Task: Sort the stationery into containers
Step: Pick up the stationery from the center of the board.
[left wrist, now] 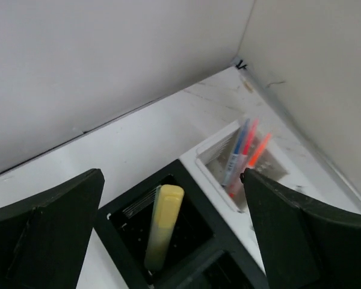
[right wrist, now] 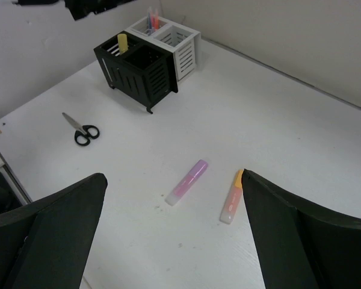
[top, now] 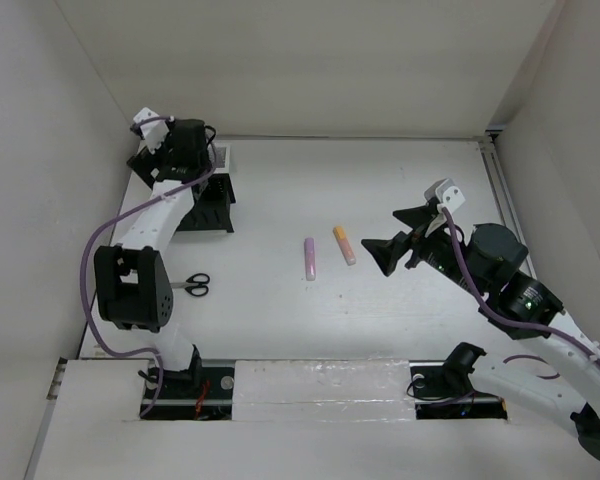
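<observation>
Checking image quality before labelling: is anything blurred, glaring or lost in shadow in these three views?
Top view: even, soft light, faint shadows, purple marker and orange marker sharp. Left wrist view: the left fingers are dark with soft edges; yellow marker and pens slightly soft. Right wrist view: scissors crisp, no glare, dark right fingers fill both lower corners.

— What sort of place do we have here?
— We see a robotics lab cell: a bare white table, boxed by plain white panels at its far side and both flanks.
— And what else shows it?
— We see a left arm and a right arm bolted at the table's near edge, trailing purple cables.
</observation>
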Robot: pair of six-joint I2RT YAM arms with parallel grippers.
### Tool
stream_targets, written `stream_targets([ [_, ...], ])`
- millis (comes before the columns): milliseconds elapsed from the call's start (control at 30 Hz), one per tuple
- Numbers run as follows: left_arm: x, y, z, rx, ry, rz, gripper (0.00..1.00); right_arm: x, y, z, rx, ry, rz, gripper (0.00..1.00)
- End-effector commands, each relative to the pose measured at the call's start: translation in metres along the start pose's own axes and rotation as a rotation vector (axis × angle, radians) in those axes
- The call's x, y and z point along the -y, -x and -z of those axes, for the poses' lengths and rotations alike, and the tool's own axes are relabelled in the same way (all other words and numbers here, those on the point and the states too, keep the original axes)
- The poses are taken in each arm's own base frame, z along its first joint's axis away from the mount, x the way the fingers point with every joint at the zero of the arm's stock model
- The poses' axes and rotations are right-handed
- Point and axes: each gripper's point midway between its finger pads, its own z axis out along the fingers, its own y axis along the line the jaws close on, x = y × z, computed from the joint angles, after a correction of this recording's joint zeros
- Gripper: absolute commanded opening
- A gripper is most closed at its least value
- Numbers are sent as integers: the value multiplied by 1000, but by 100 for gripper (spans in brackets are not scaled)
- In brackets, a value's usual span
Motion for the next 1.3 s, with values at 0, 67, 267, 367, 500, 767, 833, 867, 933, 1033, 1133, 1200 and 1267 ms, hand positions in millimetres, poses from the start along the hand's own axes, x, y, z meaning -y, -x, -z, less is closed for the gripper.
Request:
stream_targets([
  [0,25,91,55,73,-110,105,100,-1,35,5,100,4,10,100],
  [67,45,88,78,31,-167,65,100,11,42,11,98,-68,7,100],
  [267,109,-5,189,-326,-558,-75,100,55,62,47,92,-327,8,100],
  [367,134,-89,257,-449,-666,-220,100,57,67,56,104,-337,29,100],
  [500,132,-182,293,-554,-614,-396,100,57,69,58,104,-337,30,100],
  [767,99,-257,302,-679,-610,-507,100,64,42,33,-18,-375,42,100],
  [833,85,-268,297,-690,-582,-536,100,68,30,22,-58,-396,28,100],
  [867,79,-273,295,-693,-572,-551,100,71,25,17,-76,-408,30,100],
  [933,72,-282,293,-705,-569,-562,100,72,15,5,-117,-402,23,100],
  [1033,68,-289,291,-708,-557,-579,98,64,18,-7,-92,-344,12,100],
  [1133,66,-294,289,-712,-548,-578,91,61,14,-11,-89,-318,9,100],
  [1200,67,-299,288,-712,-547,-580,85,61,16,-12,-80,-317,8,100],
  [1267,65,-305,288,-720,-551,-595,69,61,19,-9,-71,-316,7,100],
])
